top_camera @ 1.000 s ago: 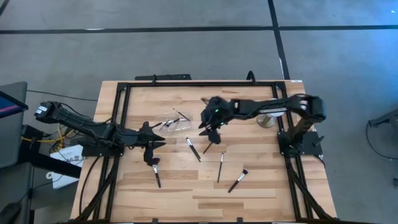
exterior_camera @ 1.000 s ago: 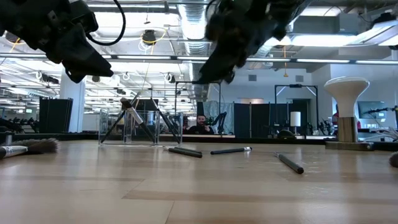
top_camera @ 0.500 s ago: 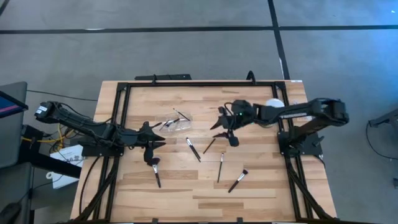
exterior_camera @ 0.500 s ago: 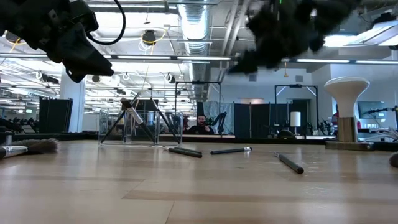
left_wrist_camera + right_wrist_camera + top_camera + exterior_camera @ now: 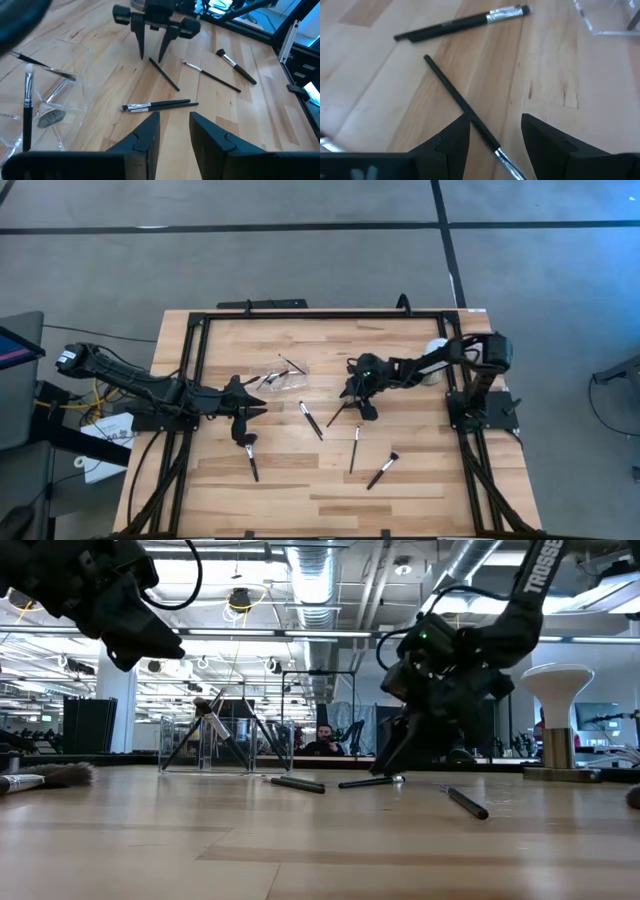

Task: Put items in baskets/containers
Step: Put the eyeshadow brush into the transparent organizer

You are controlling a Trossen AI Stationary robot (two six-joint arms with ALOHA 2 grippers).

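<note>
Since half a second ago the right pincer (image 5: 352, 396) has dropped from up in the air down to the table (image 5: 420, 470) and slid a bit left, so now it sits just right of center in the high view, fingers spread and straddling a slim brush (image 5: 465, 107) without actually gripping anything. In the right wrist view you can see that brush's dark handle running between the two open fingers (image 5: 451, 139), silver ferrule near the bottom edge. Two more brushes lie across the upper part of that same picture. The left pincer (image 5: 243, 412) hangs left of center, slightly open and empty, above a fluffy-headed brush (image 5: 250, 454). The clear container (image 5: 285, 379) is just above center in the high view, and it's got a few brushes (image 5: 28, 100) in it already. Four more brushes are loose on the table: two (image 5: 311, 420) at center, one (image 5: 355, 447) lower, and one (image 5: 382, 471) toward the lower right.
</note>
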